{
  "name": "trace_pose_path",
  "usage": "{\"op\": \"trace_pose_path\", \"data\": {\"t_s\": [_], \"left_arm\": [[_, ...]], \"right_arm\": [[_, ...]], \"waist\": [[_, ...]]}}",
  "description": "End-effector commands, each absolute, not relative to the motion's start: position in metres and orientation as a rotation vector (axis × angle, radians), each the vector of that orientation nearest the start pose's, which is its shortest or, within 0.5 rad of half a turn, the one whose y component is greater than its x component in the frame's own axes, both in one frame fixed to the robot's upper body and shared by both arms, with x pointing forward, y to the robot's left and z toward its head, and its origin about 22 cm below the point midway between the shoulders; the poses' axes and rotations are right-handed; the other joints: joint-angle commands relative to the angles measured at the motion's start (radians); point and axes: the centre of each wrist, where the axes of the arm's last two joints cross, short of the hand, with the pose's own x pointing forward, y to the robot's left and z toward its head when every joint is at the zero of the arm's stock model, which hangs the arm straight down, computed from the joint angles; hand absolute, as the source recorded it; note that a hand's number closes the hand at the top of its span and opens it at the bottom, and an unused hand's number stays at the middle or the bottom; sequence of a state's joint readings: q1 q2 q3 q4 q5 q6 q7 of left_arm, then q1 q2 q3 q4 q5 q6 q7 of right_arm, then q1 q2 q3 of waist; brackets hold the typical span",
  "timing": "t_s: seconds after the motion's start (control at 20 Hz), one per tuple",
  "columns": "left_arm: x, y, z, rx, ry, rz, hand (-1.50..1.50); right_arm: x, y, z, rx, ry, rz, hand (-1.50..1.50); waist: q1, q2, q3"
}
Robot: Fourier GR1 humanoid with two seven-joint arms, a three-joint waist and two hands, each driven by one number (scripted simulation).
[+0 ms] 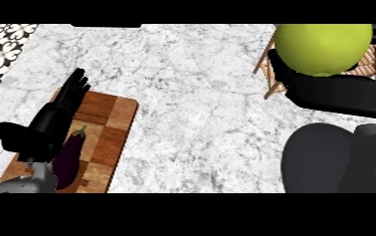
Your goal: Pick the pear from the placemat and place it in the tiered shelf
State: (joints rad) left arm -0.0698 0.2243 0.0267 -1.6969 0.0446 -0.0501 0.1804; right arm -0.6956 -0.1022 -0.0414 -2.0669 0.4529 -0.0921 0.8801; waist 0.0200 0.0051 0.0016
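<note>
Pear point(323, 48): at 1 o'clock, carried in right hand point(327, 91), fingers curled beneath it.
Tiered shelf point(270, 75): wooden frame directly behind pear.
Advice: lower squarely onto tier before uncurling.
Left hand point(55, 118): fingers straight, resting at 9 o'clock.

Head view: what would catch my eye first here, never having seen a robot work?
The big yellow-green pear at the upper right, held by the black right hand over the wooden tiered shelf. Then, at the lower left, the dark purple eggplant lying on the brown checked wooden placemat, with the black left hand resting open above it on the white marble counter.
</note>
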Motion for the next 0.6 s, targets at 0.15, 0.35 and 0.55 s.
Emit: {"op": "trace_pose_path", "data": {"t_s": [0.15, 0.35, 0.55], "left_arm": [[0.254, 0.28, 0.068, 0.14, -1.571, -0.19, 0.0], [0.257, 0.284, 0.064, 0.129, -1.576, -0.171, 0.0], [0.258, 0.279, 0.07, 0.084, -1.585, -0.188, 0.0]], "right_arm": [[0.28, -0.211, 0.28, -1.095, -1.744, 0.491, 1.5], [0.298, -0.225, 0.285, -1.347, -1.674, 0.679, 1.5], [0.331, -0.233, 0.289, -1.458, -1.71, 0.722, 1.5]], "waist": [[-0.033, 0.003, -0.019], [-0.005, 0.007, -0.005], [0.007, 0.003, -0.002]]}}
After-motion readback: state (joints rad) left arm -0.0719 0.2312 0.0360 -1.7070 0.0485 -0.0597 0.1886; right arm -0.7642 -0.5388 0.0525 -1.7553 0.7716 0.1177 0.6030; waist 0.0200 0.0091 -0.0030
